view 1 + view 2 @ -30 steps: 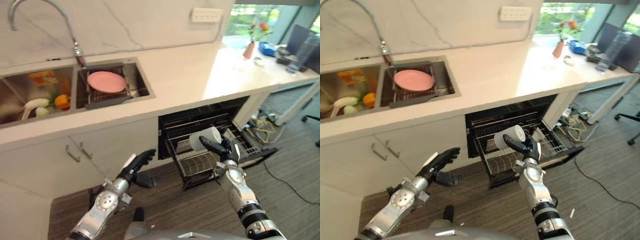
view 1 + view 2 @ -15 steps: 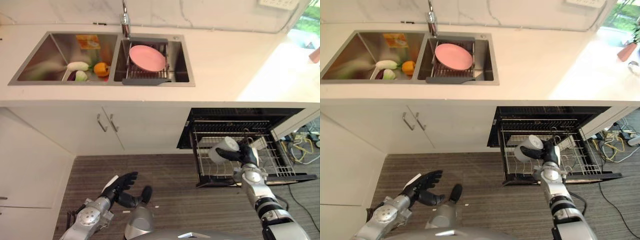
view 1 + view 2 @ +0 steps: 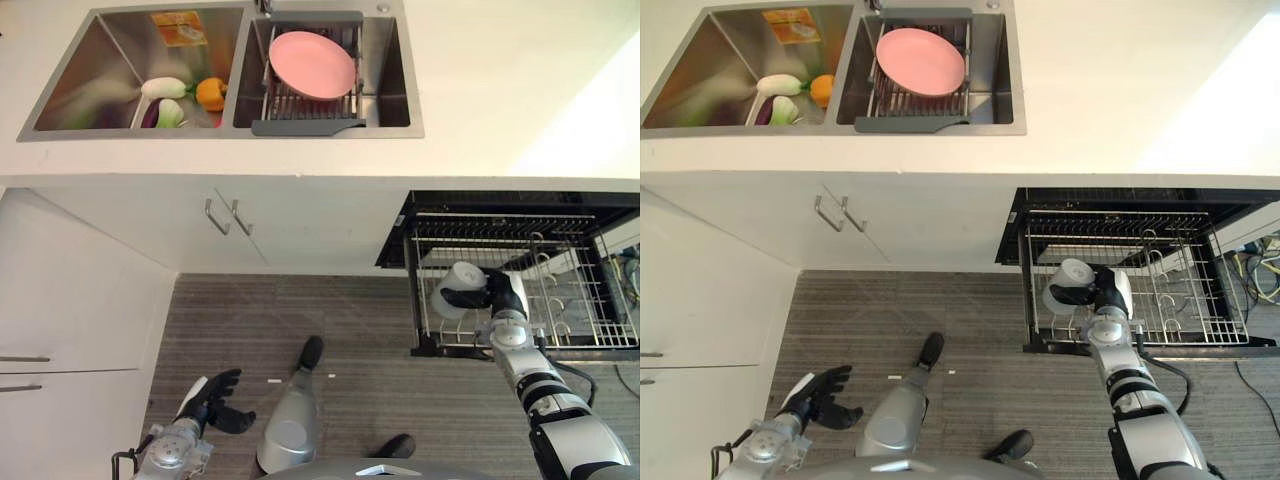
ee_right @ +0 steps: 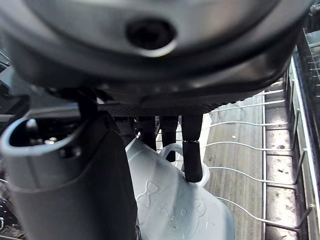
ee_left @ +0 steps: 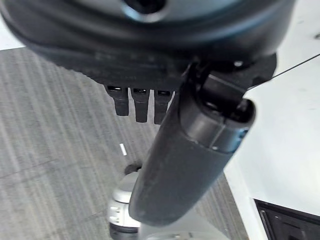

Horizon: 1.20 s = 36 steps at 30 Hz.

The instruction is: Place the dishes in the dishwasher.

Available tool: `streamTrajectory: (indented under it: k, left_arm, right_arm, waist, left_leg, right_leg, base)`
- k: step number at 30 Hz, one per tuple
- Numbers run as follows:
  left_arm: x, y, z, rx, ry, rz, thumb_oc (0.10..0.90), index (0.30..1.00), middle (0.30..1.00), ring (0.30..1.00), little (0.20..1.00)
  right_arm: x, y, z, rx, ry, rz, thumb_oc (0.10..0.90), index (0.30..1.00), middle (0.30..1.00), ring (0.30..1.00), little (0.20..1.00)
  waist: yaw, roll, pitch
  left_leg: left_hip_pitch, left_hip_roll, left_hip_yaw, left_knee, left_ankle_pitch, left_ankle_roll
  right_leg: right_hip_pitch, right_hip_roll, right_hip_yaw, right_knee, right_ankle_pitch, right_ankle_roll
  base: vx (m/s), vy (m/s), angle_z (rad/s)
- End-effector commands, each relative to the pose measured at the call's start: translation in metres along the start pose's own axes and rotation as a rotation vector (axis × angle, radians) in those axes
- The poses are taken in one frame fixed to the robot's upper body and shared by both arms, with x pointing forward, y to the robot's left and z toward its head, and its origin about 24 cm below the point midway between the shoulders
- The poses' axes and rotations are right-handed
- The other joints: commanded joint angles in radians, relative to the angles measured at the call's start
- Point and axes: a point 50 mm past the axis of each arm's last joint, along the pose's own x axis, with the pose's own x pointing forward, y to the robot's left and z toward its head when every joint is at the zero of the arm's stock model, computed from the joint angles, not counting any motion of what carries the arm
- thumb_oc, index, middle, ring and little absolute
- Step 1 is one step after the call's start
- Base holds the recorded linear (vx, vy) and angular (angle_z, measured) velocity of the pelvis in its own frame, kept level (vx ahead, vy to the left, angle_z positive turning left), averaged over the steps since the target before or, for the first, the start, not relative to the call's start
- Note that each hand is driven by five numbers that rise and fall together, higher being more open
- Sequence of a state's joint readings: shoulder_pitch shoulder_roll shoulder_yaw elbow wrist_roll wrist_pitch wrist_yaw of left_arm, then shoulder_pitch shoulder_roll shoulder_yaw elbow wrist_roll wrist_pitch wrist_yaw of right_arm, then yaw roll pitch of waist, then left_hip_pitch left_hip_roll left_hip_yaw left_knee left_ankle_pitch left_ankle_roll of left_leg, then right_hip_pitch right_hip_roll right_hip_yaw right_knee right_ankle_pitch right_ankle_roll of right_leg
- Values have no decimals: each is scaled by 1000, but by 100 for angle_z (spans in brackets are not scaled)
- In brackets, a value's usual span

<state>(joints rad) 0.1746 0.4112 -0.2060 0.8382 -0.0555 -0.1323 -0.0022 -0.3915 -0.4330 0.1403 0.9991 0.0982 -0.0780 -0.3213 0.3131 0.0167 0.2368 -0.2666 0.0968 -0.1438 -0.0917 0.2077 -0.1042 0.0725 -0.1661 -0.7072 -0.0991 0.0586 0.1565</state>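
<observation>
Right hand (image 3: 505, 298): fingers curled round white cup (image 3: 456, 287), held over the left end of the pulled-out dishwasher rack (image 3: 560, 300). Cup at the hand's 9 o'clock. Left hand (image 3: 208, 397): fingers relaxed, over floor. Pink plate (image 3: 312, 65): in sink rack, 11 o'clock.

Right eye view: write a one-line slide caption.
Right hand holds a white handled mug over the pulled-out black wire dishwasher rack.

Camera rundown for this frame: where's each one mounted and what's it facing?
Eye views: head, looking down at sink, plate, rack; both arms show.
Left wrist view: along the left hand, open over the floor.
Right wrist view: along the right hand, holding the cup.
Shared: cup and rack wires.
</observation>
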Motion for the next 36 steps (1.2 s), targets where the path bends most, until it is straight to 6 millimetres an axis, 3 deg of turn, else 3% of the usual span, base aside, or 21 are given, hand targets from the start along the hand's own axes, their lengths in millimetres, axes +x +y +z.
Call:
streamTrajectory:
  k: [1, 6, 12, 16, 27, 29, 31, 32, 33, 34, 36]
  left_arm:
    - [4, -3, 7, 66, -20, -10, 800, 900, 900, 900, 900]
    - [3, -17, -17, 3, 110, -18, 800, 900, 900, 900, 900]
    - [2, -22, -23, -66, 157, -10, 800, 900, 900, 900, 900]
    - [-1, -25, -30, -121, 187, -2, 800, 900, 900, 900, 900]
    - [-19, -36, -68, -275, 341, 59, 800, 900, 900, 900, 900]
    - [-21, -36, -76, -334, 391, 108, 800, 900, 900, 900, 900]
    - [-24, -39, -81, -352, 431, 124, 800, 900, 900, 900, 900]
    - [-27, -44, -86, -354, 451, 119, 800, 900, 900, 900, 900]
    - [-28, -45, -86, -353, 451, 119, 800, 900, 900, 900, 900]
    - [-35, -54, -96, -364, 505, 115, 800, 900, 900, 900, 900]
    - [-37, -57, -99, -385, 521, 127, 800, 900, 900, 900, 900]
  right_arm:
    - [15, -35, 45, -74, -181, -101, 800, 900, 900, 900, 900]
    - [18, -27, 64, -104, -226, -72, 800, 900, 900, 900, 900]
    - [11, -12, 101, -19, -370, -39, 800, 900, 900, 900, 900]
    - [-1, -7, 110, 31, -453, -2, 800, 900, 900, 900, 900]
    - [-27, -7, 102, 95, -547, 31, 800, 900, 900, 900, 900]
    - [-43, -18, 95, 184, -584, 8, 800, 900, 900, 900, 900]
    - [-54, -26, 92, 200, -617, -5, 800, 900, 900, 900, 900]
    - [-61, -28, 92, 212, -632, -2, 800, 900, 900, 900, 900]
    - [-61, -28, 91, 211, -631, -2, 800, 900, 900, 900, 900]
    - [-71, -29, 91, 233, -665, 18, 800, 900, 900, 900, 900]
    - [-78, -32, 94, 270, -705, 47, 800, 900, 900, 900, 900]
  waist:
    - [7, 17, -43]
    - [-4, 25, -49]
    - [-34, 14, -83]
    - [-54, 4, -105]
    - [-97, 22, -126]
    - [-142, 23, -101]
    - [-200, 20, -98]
    - [-216, 28, -99]
    - [-214, 28, -100]
    - [-243, 46, -109]
    - [-251, 52, -115]
  left_leg:
    - [17, 34, 62, 18, -95, -30]
    - [23, 41, 68, 19, -96, -33]
    - [63, 73, 94, 20, -99, -44]
    - [95, 105, 118, 22, -98, -55]
    - [146, 181, 173, 65, -78, -74]
    - [91, 194, 243, 206, -92, -70]
    - [90, 247, 388, 251, -98, -77]
    - [103, 282, 441, 250, -73, -82]
    - [105, 282, 442, 249, -73, -82]
    - [139, 316, 457, 190, -56, -91]
    - [157, 333, 410, 135, -37, -102]
  right_leg:
    - [-42, -65, 32, 36, -76, 24]
    - [-38, -64, 38, 34, -78, 20]
    - [-13, -41, 63, 21, -90, 7]
    - [0, -17, 91, 17, -111, -7]
    - [10, 52, 165, 12, -143, -51]
    - [18, 36, 165, 12, -149, -59]
    - [29, 27, 165, 12, -173, -62]
    - [29, 24, 167, 12, -174, -60]
    - [29, 25, 168, 12, -174, -60]
    - [28, 13, 187, 14, -162, -41]
    - [26, -13, 203, 19, -144, -18]
  base:
    - [0, 0, 0]
    - [0, 0, 0]
    - [18, -36, -2]
    - [14, -82, -20]
    - [-33, -80, -28]
    - [-82, -48, -22]
    - [-32, 53, 10]
    - [-44, 108, 48]
    - [46, 284, 52]
    - [86, 318, 24]
    - [86, 422, -11]
